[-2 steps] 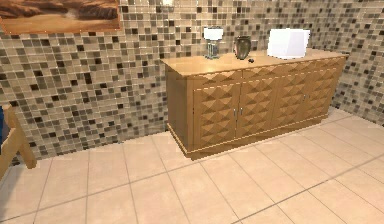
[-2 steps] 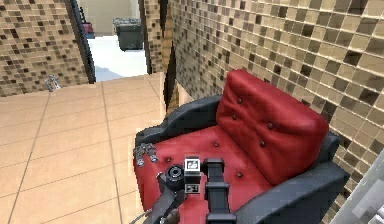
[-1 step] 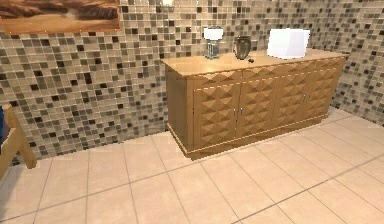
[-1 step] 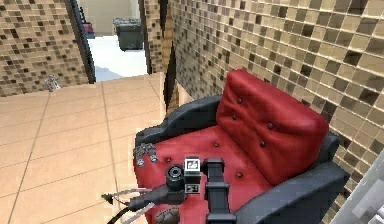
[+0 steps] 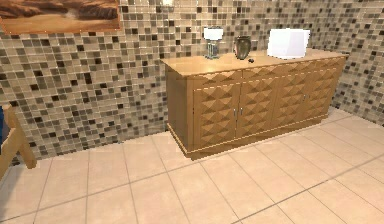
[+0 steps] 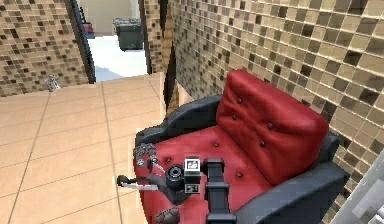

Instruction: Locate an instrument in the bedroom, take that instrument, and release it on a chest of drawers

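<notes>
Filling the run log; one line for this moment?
ahead: wooden cabinet, white box on top | side: gripper near red armchair | held: cannot tell

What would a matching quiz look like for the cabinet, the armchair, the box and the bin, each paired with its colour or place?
Things:
1. cabinet
2. armchair
3. box
4. bin

Colour or place:
A. red
B. white, on top of the cabinet
C. brown wood
D. dark, beyond the doorway

Pairs: 1-C, 2-A, 3-B, 4-D
</notes>
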